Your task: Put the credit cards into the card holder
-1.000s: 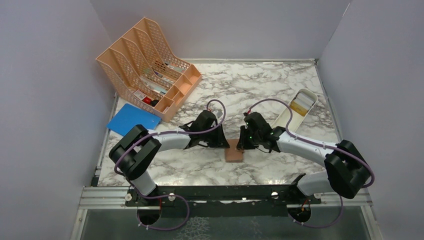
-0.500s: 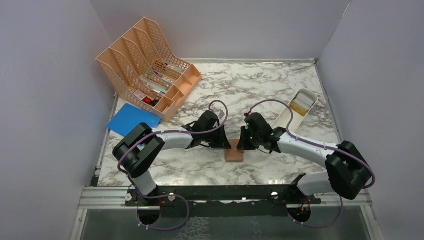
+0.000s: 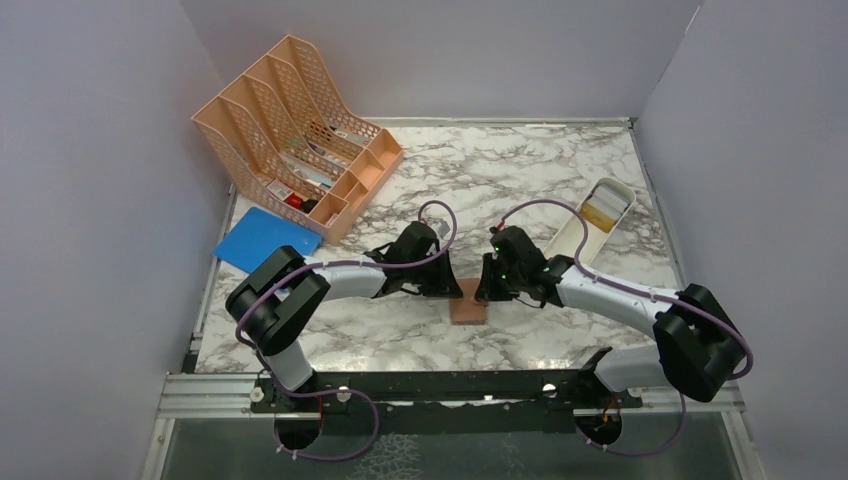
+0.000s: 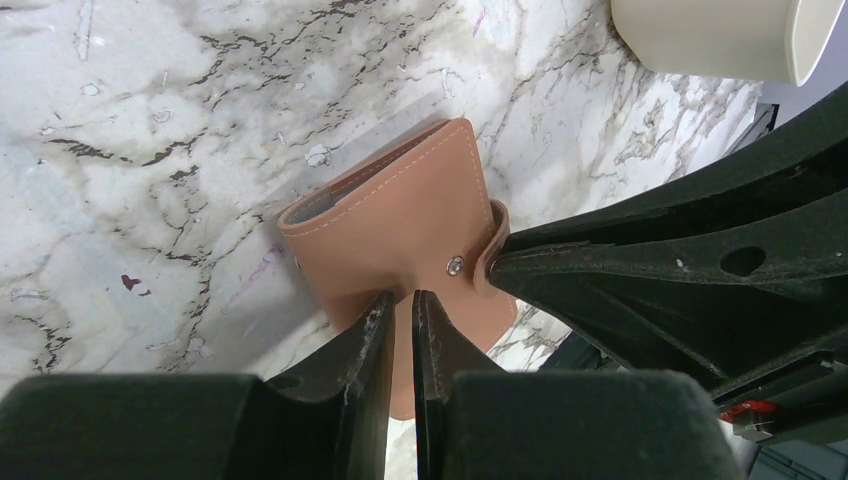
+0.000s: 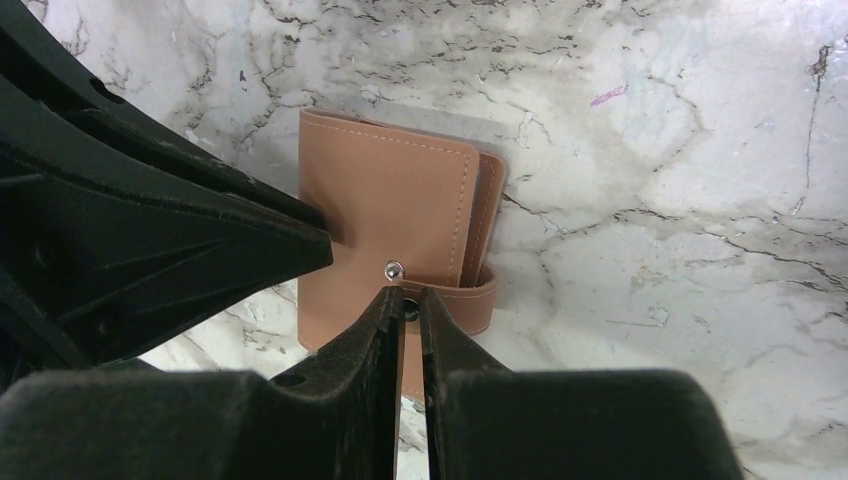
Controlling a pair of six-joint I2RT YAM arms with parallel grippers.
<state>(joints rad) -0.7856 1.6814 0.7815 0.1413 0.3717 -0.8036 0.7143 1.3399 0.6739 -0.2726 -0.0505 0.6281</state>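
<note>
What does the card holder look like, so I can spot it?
On the marble table, look at the near middle, where both sets of jaws meet. The card holder lies there: a small folded tan wallet with a snap tab, unlike the white tray and peach file organiser farther back.

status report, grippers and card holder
Resting shut on the card holder: left gripper. Pinching it: right gripper. Holder folded, tab unsnapped. Nothing blocking.

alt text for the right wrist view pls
A folded tan wallet lies on a marble table, the right gripper closed on its snap tab. The left gripper rests shut on the wallet's face.
</note>
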